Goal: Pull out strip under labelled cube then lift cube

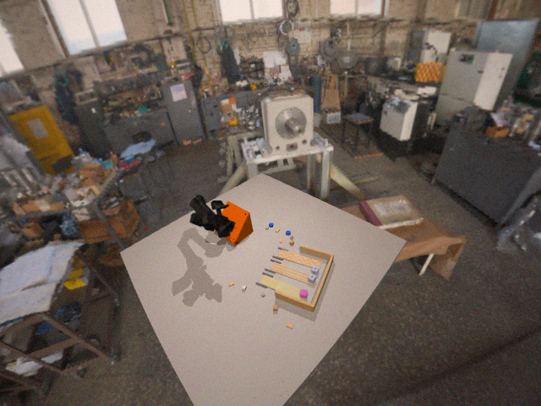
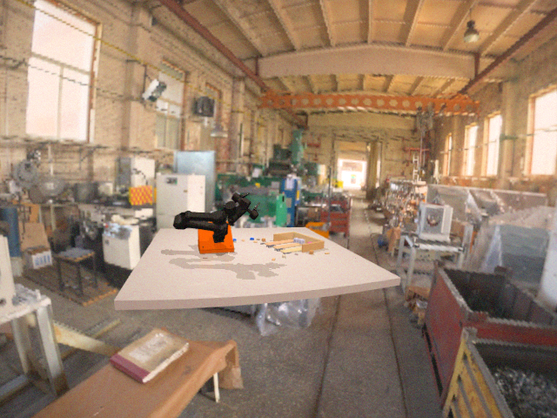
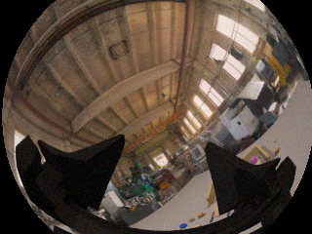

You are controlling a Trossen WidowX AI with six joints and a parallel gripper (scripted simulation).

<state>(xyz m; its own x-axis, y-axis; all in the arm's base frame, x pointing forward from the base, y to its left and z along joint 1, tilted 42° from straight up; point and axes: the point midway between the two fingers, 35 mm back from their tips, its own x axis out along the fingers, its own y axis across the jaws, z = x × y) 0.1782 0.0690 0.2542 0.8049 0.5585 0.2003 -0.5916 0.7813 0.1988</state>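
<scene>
My gripper (image 2: pixel 252 201) (image 3: pixel 167 143) is open with nothing between its fingers, raised high above the table and away from the strips. Strips with dark handle ends lie side by side in an open-sided wooden frame (image 1: pixel 324 282) (image 2: pixel 312 246): a patterned orange strip (image 1: pixel 297 257), narrow tan strips (image 1: pixel 288 271) and a wide pale yellow strip (image 1: pixel 278 285). Two grey-blue cubes with dark marks, one (image 1: pixel 314 270) behind the other (image 1: pixel 312 278), sit at the far ends of the strips. A magenta cube (image 1: pixel 303 293) (image 3: pixel 253 159) sits on the yellow strip. The labels are too small to read.
The orange base block (image 1: pixel 237 222) (image 2: pixel 216 243) stands beside the arm. Blue discs (image 1: pixel 270 225) (image 1: pixel 287 233) and several small tan and grey bits lie on the table (image 1: pixel 210 341) around the frame.
</scene>
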